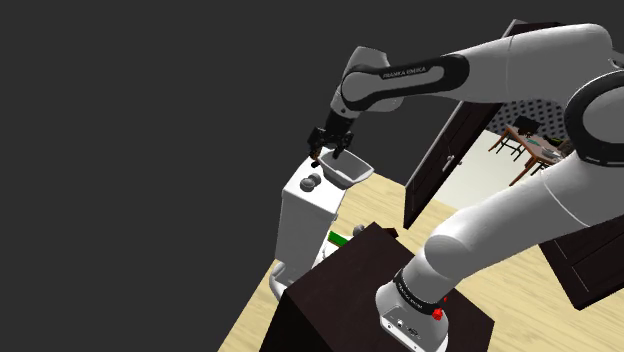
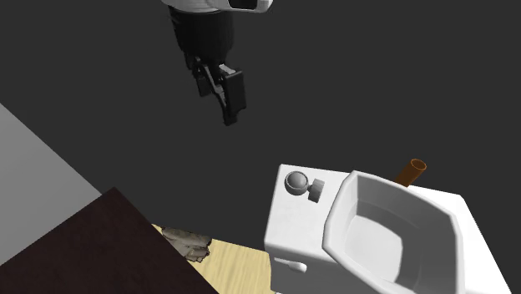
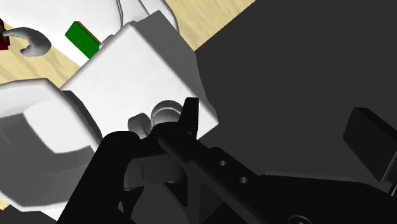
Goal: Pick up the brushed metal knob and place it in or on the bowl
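The knob (image 2: 299, 185) is a grey ball on a short stem, lying on the flat top of a white block (image 2: 288, 230). Right beside it on the same top stands a white angular bowl (image 2: 392, 238). In the shoulder view the knob (image 1: 311, 182) lies just left of the bowl (image 1: 352, 170). My black gripper (image 2: 222, 92) hangs open well above the knob and holds nothing. In the shoulder view the gripper (image 1: 328, 150) hovers over the block's top. Through the wrist camera the gripper (image 3: 280, 118) has its fingers spread wide, and the knob (image 3: 164, 114) lies just beside one fingertip (image 3: 191, 111).
A brown tube (image 2: 412, 171) pokes up behind the bowl. A green item (image 1: 338, 238) lies low between the white block and my dark stand (image 1: 340, 300). A crumpled scrap (image 2: 188, 242) rests on the wooden floor. Dark doors (image 1: 450, 150) and a dining table (image 1: 528, 145) stand farther right.
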Controlling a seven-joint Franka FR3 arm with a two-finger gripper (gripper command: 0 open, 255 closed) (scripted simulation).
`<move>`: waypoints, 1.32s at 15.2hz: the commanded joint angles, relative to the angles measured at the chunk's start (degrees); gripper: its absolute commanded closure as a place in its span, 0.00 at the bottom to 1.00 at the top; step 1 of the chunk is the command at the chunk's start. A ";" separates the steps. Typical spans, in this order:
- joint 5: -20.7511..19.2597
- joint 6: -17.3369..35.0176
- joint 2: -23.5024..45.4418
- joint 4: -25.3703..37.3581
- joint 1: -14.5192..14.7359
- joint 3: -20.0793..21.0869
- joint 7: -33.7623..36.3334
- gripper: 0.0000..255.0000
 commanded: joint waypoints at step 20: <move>2.81 20.21 42.90 18.58 -6.64 -5.26 17.60 0.00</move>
